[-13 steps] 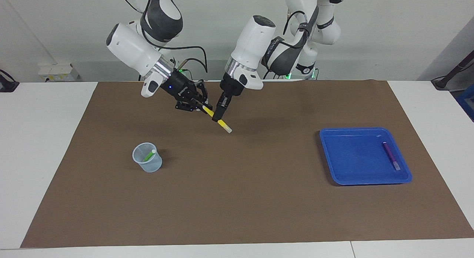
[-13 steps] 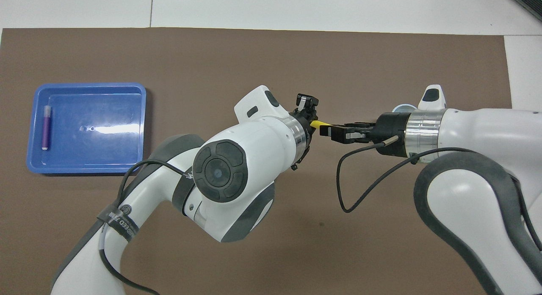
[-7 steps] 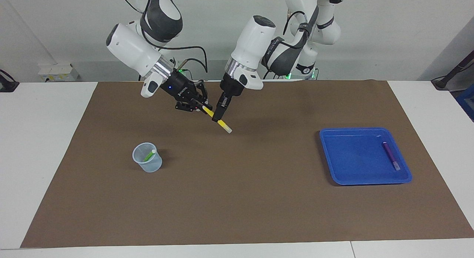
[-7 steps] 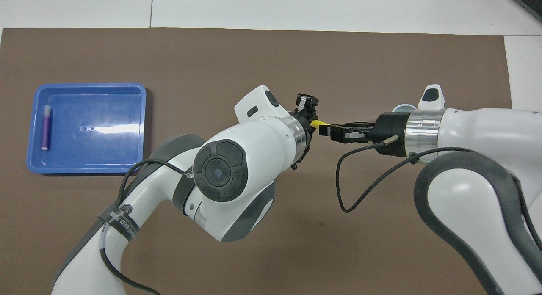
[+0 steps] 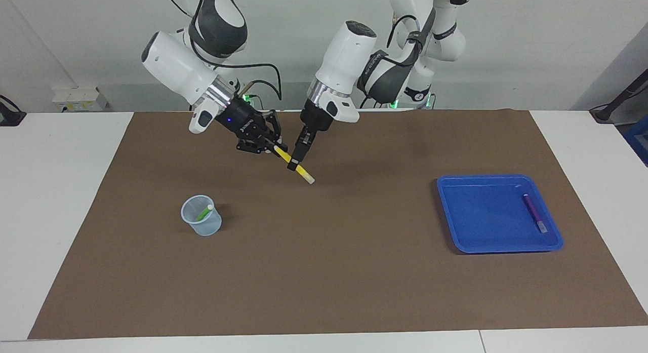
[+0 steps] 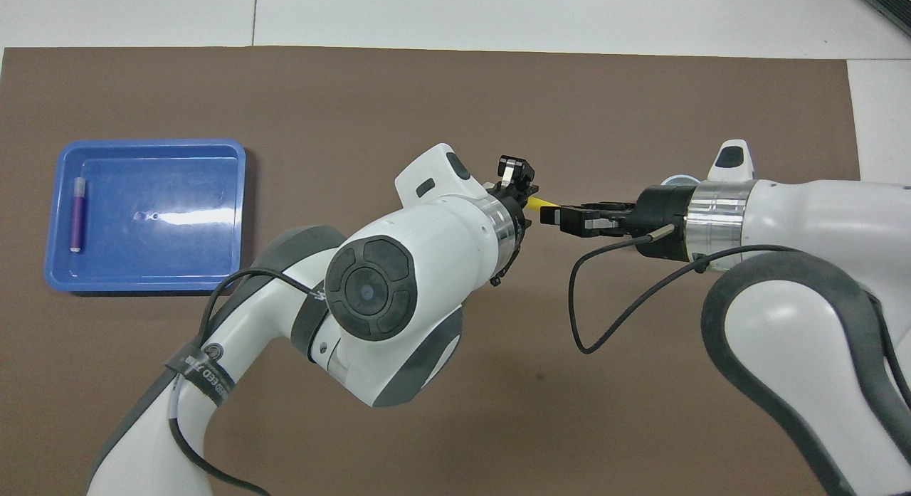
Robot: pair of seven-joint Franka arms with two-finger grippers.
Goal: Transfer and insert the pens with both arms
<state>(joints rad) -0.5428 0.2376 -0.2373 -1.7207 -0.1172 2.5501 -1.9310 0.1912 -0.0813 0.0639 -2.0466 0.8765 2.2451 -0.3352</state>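
your right gripper (image 5: 271, 148) pinches the yellow pen (image 5: 295, 165) in the air, up above the table. i cannot tell if the left gripper's (image 5: 294, 160) fingers let go. pull early and the pen tips or drops.

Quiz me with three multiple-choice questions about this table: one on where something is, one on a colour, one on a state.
1. The purple pen lies: A in a bowl; B in the blue tray; C on the floor.
2. The cup holds a pen coloured: A green; B red; C black.
3. The yellow pen is: A lying flat; B boxed; C gripped in the air by the right gripper.
Key: B, it rests inside the tray; A, green shows inside; C, its tip hangs free.
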